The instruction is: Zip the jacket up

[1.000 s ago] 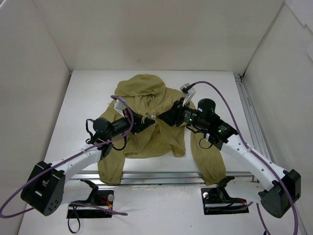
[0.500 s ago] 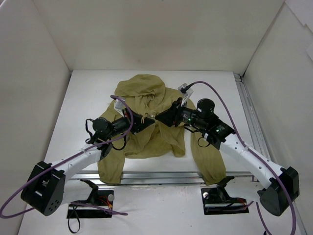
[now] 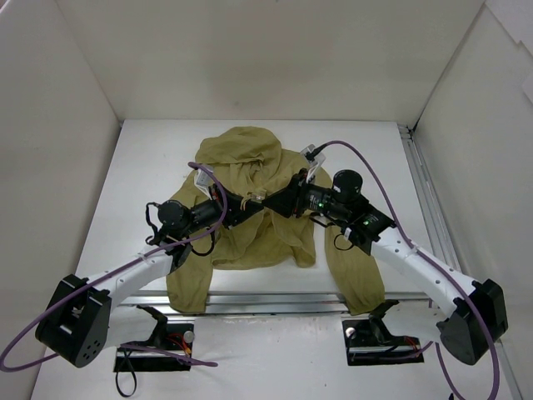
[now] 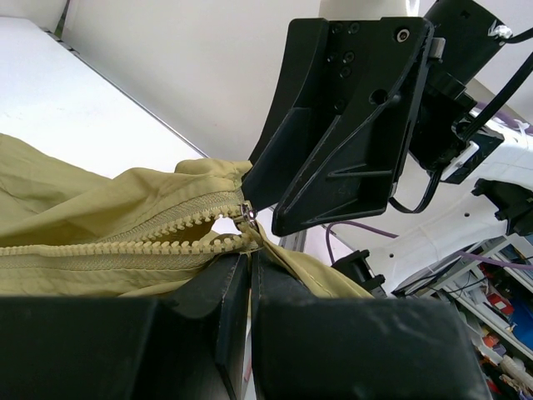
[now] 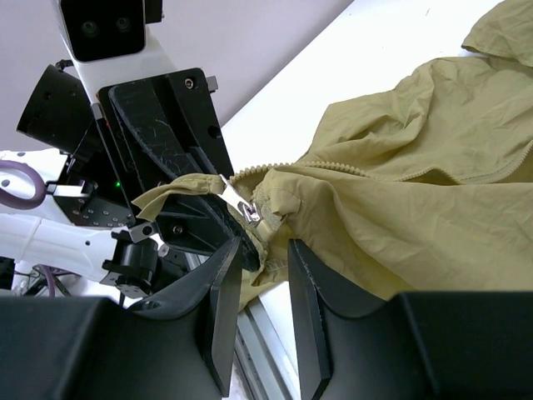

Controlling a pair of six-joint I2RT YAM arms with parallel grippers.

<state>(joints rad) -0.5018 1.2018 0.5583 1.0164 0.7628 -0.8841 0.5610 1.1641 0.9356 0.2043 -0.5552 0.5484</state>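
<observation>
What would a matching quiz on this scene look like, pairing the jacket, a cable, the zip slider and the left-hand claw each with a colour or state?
Things:
1. jacket
2. cable
3. zipper slider
4. left gripper

Colour or state:
A. silver metal
B. shut on the fabric just below the zip teeth
C. olive-khaki
D. purple

Pairs: 1-C, 2-D, 3-A, 4-B
</observation>
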